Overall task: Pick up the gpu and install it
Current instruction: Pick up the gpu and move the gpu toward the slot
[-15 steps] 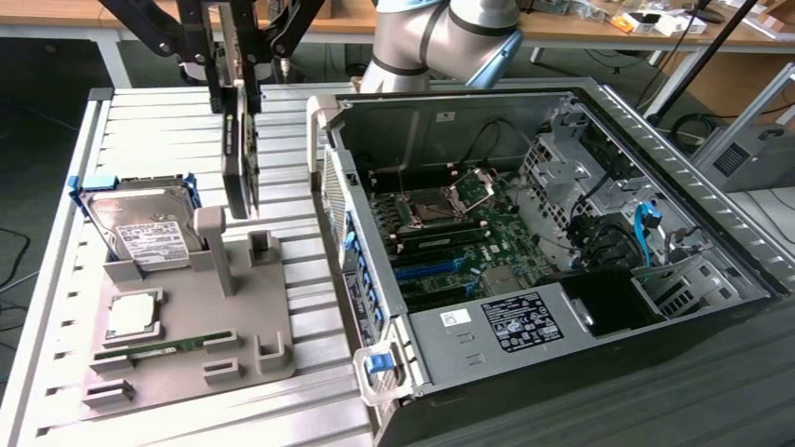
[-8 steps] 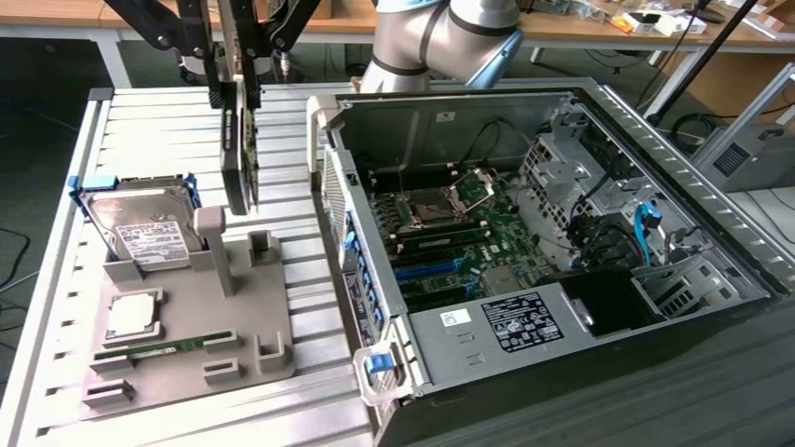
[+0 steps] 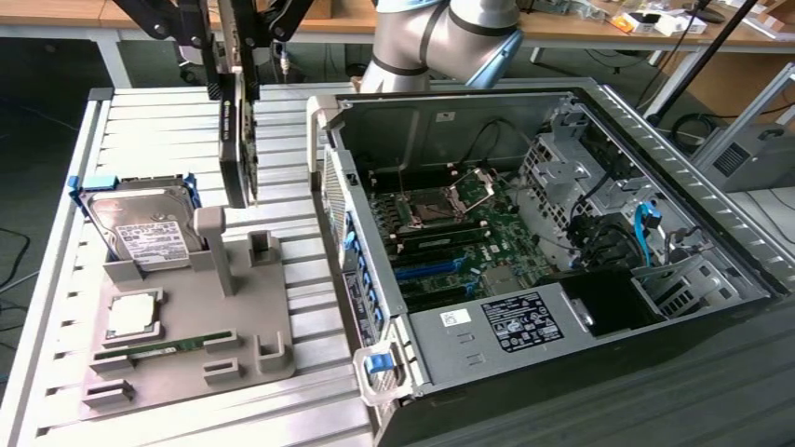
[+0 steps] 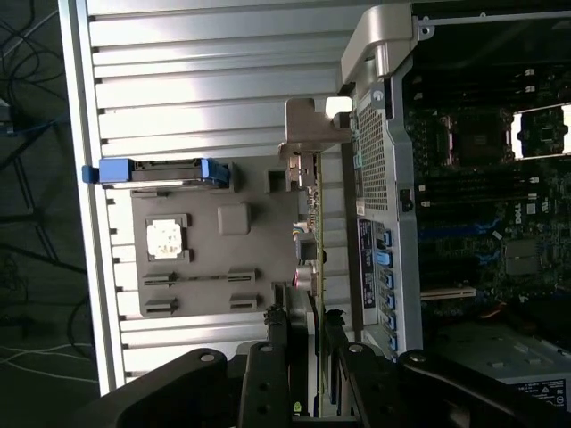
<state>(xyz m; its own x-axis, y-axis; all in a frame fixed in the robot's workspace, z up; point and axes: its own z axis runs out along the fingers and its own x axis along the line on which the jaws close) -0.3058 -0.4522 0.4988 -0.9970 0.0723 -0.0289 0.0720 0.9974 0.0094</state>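
Observation:
The gpu (image 3: 236,140) is a thin dark card hanging on edge in the air, above the grey holder plate (image 3: 255,321) and to the exterior view's left of the open computer case (image 3: 372,121). My gripper (image 3: 234,79) is shut on the card's upper edge. In the wrist view the gpu (image 4: 309,223) shows edge-on between my gripper's (image 4: 306,357) two black fingers (image 4: 268,357), its silvery bracket (image 4: 312,134) at the far end. The card's lower edge is clear of the holder's upright posts (image 3: 208,247).
The holder plate carries a silver hard drive (image 3: 143,228) in a blue frame, a square processor (image 3: 133,317) and a green memory stick (image 3: 181,346). Inside the case lies the motherboard (image 3: 453,233) with blue slots (image 3: 429,270). A slatted metal table (image 3: 162,121) runs underneath.

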